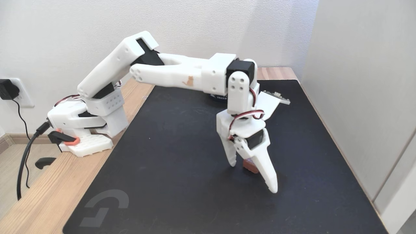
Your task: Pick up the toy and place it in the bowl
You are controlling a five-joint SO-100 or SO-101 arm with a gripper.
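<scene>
The toy (250,166), a small reddish-brown block, rests on the black mat (169,169) right of centre. My white gripper (253,177) points down over it and is open, with its fingers spread. One fingertip (232,162) touches down left of the toy. The longer fingertip (273,187) comes down in front of it on the right and hides part of the block. Whether either finger touches the toy I cannot tell. Of the bowl (217,97), a dark navy sliver with white lettering peeks out under my forearm at the back; the rest is hidden.
The mat covers most of a wooden table (39,201). My arm's base (86,130) is clamped at the left edge, with a black cable (24,162) hanging off it. A pale wall panel (364,97) runs close along the mat's right side.
</scene>
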